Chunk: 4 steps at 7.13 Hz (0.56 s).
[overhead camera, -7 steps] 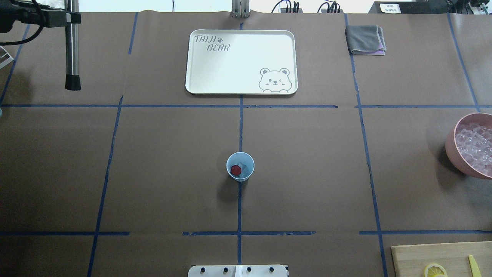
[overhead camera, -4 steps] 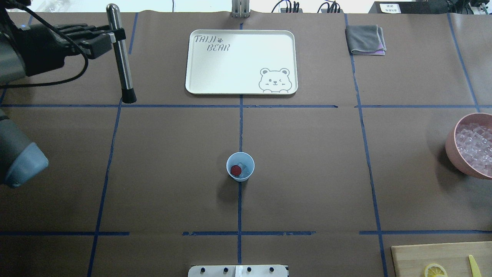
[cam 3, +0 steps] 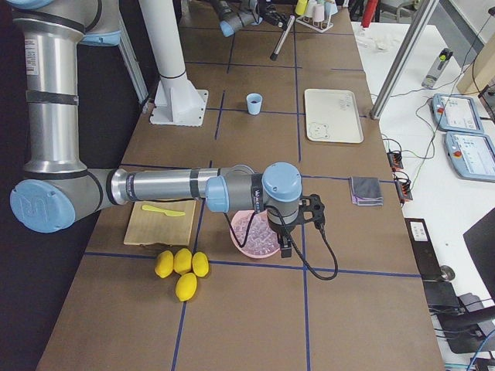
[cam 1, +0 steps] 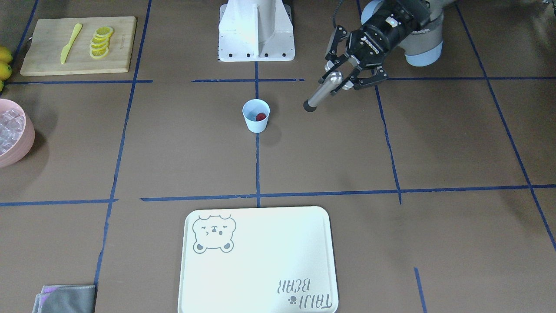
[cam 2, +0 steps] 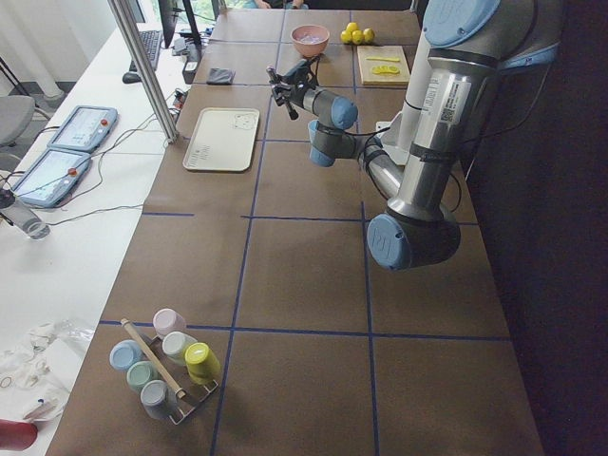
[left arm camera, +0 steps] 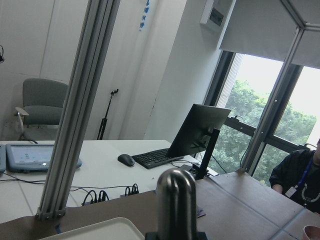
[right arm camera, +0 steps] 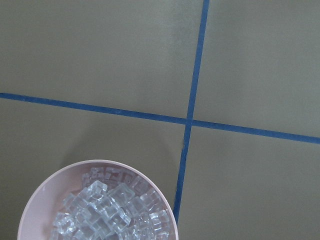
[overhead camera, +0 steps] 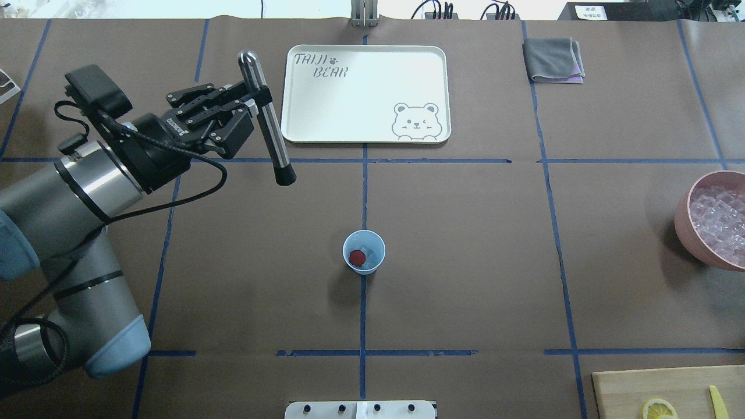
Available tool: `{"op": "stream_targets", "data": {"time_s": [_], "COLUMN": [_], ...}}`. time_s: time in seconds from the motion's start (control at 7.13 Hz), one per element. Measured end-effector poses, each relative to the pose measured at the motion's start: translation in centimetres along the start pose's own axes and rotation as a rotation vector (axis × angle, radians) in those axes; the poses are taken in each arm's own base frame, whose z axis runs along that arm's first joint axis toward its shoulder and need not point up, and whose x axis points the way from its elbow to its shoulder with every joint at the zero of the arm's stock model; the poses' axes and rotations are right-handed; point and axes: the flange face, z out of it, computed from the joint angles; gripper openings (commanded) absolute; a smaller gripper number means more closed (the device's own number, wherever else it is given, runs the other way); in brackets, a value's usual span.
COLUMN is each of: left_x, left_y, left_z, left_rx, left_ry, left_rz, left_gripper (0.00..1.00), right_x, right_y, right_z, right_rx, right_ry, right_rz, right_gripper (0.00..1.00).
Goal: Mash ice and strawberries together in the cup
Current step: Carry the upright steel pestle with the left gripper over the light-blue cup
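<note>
One strawberry, probably ice, wait in your cup; left hand grips the muddler at ten o'clock, nothing mashed.

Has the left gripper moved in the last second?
Yes. In the overhead view the left gripper, holding the metal muddler, has swung rightward from the far-left edge to just beside the left rim of the tray, nearer the cup.

Left tool aloft near pale tray, pink bowl and lemons farther back
</note>
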Motion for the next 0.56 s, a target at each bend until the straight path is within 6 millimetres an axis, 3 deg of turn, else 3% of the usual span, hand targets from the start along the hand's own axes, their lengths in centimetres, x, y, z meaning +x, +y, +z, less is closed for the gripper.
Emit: {"op": "stream_targets", "data": {"time_s": [0.14,0.56], "left_x": [3.0,9.0], "left_y": [2.0,7.1], "left_z": [0.5,0.6], "left_rx": [0.012,0.013], "left_ry": [0.006,-0.026], "left_rz": [0.019,0.105], "left_gripper": [0.0,0.0], "right_x": [-0.2,-0.4], "right_y": [-0.3,-0.8], "right_z": [-0.2,-0.4], "right_rx": [0.004,0.01], "right_ry": [0.001,0.002], "right_rz": [-0.006,-0.014], "right_gripper": [0.99,0.99]}}
